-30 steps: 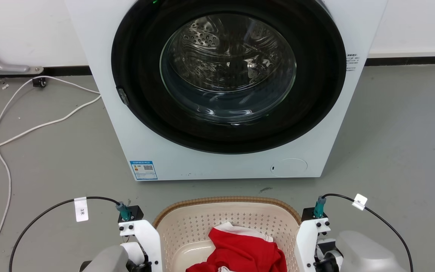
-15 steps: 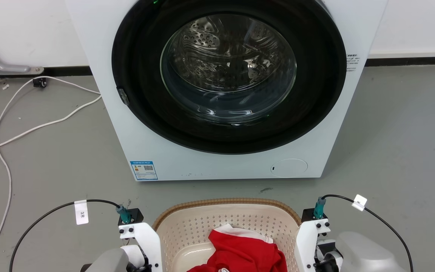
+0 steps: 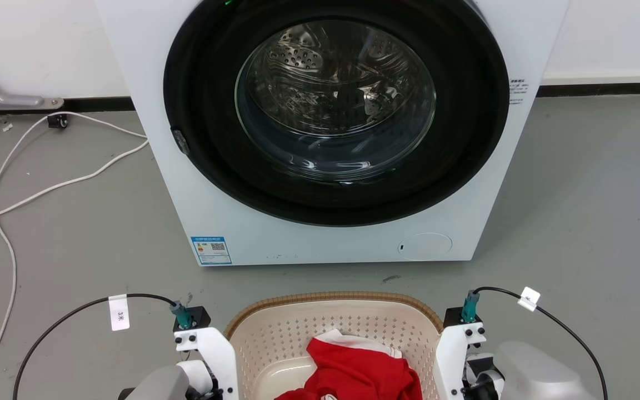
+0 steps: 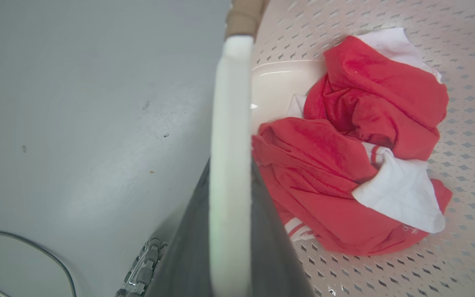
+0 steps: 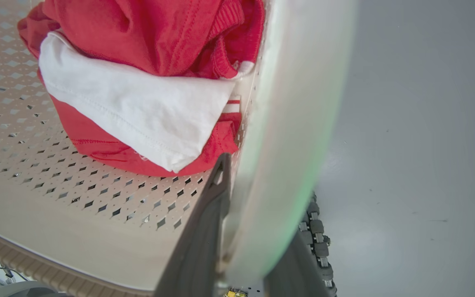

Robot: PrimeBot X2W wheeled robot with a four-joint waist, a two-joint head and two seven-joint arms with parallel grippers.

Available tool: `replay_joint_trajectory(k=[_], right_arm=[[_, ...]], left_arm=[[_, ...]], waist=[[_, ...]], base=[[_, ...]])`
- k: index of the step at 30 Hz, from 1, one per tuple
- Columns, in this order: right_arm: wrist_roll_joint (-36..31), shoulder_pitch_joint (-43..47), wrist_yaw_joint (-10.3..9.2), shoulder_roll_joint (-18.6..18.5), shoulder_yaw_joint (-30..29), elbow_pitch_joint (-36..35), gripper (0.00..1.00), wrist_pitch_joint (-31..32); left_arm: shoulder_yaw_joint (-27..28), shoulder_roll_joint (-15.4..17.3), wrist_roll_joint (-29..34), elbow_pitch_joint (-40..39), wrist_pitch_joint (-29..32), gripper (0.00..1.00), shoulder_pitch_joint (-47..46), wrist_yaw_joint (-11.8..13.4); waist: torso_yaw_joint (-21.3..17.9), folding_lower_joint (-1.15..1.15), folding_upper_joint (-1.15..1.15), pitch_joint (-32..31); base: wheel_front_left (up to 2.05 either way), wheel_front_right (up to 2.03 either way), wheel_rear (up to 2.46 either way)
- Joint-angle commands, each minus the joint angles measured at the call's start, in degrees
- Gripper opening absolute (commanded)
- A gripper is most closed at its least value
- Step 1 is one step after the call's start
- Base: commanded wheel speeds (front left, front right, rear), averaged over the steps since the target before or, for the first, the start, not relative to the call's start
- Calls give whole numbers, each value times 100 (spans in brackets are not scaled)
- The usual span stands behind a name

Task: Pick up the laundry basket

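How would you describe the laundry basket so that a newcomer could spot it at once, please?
Find the white front-loading washing machine against the wall. Directly before its round door is the laundry basket. It alone is cream and perforated, with a brown woven-look rim, and holds a red and white garment.

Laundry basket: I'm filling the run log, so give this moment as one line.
laundry basket: holds red-white clothing | left hand: clamps white side handle | right hand: clamps other handle
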Motion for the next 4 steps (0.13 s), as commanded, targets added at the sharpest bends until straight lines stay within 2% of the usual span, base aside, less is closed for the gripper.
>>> replay_joint_trajectory(k=[1, 4], right_arm=[[58, -10, 79, 149, 16, -48, 0, -12], [76, -14, 79, 149, 28, -44, 0, -20]], left_arm=[[-14, -81, -43, -51, -52, 0, 15, -30], [-23, -80, -58, -51, -57, 0, 15, -27]], waist=[[-1, 0, 0, 3], [1, 0, 0, 7]], base=[[0, 0, 0], [0, 0, 0]])
